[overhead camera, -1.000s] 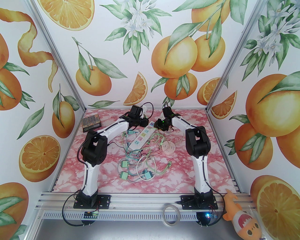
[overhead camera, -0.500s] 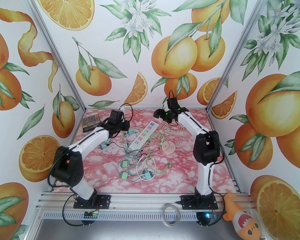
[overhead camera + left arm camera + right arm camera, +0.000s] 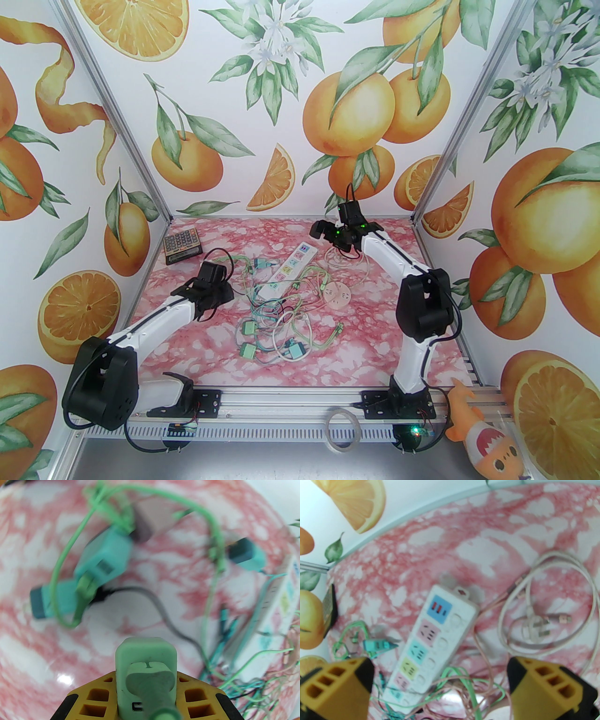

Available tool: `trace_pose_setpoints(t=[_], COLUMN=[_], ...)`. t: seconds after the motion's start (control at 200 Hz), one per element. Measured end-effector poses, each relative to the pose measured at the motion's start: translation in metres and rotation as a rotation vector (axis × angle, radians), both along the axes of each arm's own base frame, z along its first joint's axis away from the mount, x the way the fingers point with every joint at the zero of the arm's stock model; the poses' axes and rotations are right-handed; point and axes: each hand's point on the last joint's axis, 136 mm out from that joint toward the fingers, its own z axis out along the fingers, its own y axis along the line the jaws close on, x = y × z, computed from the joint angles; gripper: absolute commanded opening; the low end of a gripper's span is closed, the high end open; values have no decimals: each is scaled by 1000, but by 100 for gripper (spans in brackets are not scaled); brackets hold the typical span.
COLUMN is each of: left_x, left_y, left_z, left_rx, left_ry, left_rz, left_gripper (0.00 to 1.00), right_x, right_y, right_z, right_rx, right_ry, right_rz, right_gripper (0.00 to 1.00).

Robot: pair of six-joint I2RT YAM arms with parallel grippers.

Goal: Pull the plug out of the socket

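The white power strip [image 3: 287, 271] with coloured sockets lies on the pink marble table, and in the right wrist view its sockets [image 3: 431, 641] show nothing plugged in. A pale green plug [image 3: 145, 658] with its cable sits clamped between the yellow fingers [image 3: 93, 698] of my left gripper [image 3: 146, 686]. In the top view the left gripper [image 3: 212, 302] is left of the strip and clear of it. My right gripper [image 3: 330, 236] hangs above the strip's far end, jaws wide apart and nothing between them [image 3: 440, 676].
A tangle of green and pink cables with teal adapters [image 3: 248, 328] lies near the strip. A round white socket [image 3: 338, 294] and a coiled white cable [image 3: 546, 620] sit to the right. A calculator [image 3: 182, 247] rests at the back left.
My left arm has drawn back toward the near left, carrying the green plug away from the strip. The right gripper has let go of the strip, opened wide and lifted toward the back.
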Motion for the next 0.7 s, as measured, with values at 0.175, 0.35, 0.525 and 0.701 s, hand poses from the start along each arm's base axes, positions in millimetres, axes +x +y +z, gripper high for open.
trace_pose_setpoints(t=[0.175, 0.35, 0.525, 0.701], left_x=[-7, -17, -16, -2], left_y=[10, 14, 17, 19], left_z=[-10, -33, -26, 15], left_rx=[39, 82, 100, 115], left_ry=[41, 140, 146, 59], left_rz=[43, 44, 38, 43], left_gripper=[35, 46, 84, 100], right_x=[-7, -14, -21, -30], right_y=[-5, -8, -14, -27], right_z=[2, 7, 5, 7], right_rx=[-7, -13, -30, -75], right_ry=[-2, -10, -7, -19], right_rz=[-16, -23, -36, -63], right_gripper=[100, 100, 100, 100])
